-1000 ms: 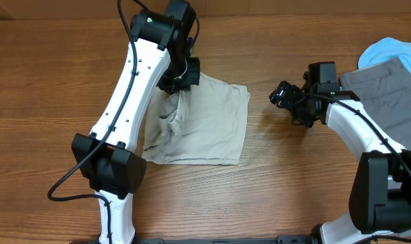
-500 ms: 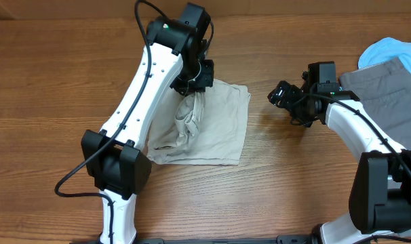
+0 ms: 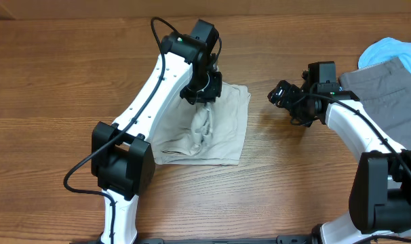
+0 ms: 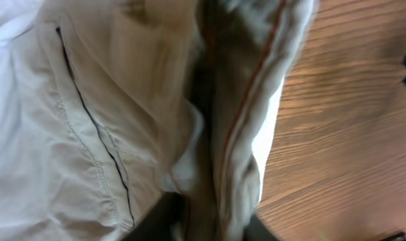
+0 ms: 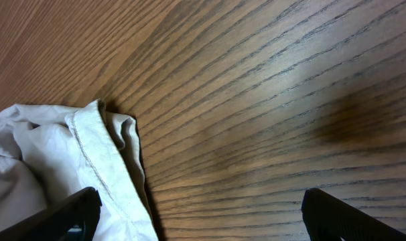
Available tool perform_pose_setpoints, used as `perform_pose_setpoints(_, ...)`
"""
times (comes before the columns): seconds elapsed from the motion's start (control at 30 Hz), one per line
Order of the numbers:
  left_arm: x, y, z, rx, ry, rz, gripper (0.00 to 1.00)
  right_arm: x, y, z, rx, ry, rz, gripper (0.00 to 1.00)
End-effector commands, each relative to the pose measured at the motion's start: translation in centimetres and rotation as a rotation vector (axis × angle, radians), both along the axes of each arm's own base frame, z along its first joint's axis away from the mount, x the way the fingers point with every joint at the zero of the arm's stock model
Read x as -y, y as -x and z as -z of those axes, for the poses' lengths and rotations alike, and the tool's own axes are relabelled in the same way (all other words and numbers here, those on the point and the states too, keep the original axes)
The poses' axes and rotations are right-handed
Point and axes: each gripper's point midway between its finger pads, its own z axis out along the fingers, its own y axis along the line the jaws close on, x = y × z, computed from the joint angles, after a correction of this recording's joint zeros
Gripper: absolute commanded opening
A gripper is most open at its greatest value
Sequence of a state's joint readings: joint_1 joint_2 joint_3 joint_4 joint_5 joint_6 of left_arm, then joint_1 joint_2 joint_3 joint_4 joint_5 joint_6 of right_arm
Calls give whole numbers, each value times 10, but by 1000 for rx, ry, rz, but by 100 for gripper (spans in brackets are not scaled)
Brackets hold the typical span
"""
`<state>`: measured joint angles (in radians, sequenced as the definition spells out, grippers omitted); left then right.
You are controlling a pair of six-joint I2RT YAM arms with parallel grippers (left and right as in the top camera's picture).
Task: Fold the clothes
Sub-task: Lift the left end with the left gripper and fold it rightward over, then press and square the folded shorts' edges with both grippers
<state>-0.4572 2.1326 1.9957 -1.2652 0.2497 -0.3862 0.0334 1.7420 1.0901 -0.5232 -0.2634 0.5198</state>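
Since a second ago my left arm has swung rightward across the upper middle of the overhead frame. The left hand (image 3: 204, 95) has dragged a raised ridge of cloth along with it, so the left side of the beige fabric garment (image 3: 226, 129) is now pulled in over its middle. That hand is loosening its hold on the fabric: in the left wrist view a stitched fold runs down between the dark fingers (image 4: 153, 224) at the bottom edge.

The beige fabric garment lies on the brown wooden desk (image 3: 43, 81) at the centre of the frame. It is bunched beneath the hand and flat along its right and lower edges.

Further right, the right hand (image 3: 280, 95) has not shifted. It sits near the garment's upper right corner, apart from it. Its fingers (image 5: 76, 211) stand wide apart with only bare desk between them, so it is released and grasping nothing. The right wrist view shows the garment's hemmed corner at lower left, beside one finger.

At the right edge of the overhead frame lies a flat grey fabric garment (image 3: 388, 102), with my right arm crossing in front of its lower left part. A crumpled light blue cloth (image 3: 395, 49) shows behind it in the upper right corner, touching it.
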Motion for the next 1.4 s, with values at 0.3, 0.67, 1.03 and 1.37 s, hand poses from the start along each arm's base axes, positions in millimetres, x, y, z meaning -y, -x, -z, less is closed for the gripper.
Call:
perform_pose_setpoints(0.3,25,-11,-20,59,123,46,71,-1,-1,0,4,-8,-3,100)
perform_pose_setpoints(0.67,-104,-13,-33,-39,-132,-183,67,-60,-2,-37,145,-256,-308,87)
perform_pose_setpoints(1.03,-120,-2,-15,-147,36,-124,4,-137,-8,-50,284,-304,-500,18)
perform_pose_setpoints(1.37,-67,-47,25,25,324,-60,4,-165,-27,-36,321,-364,-472,18)
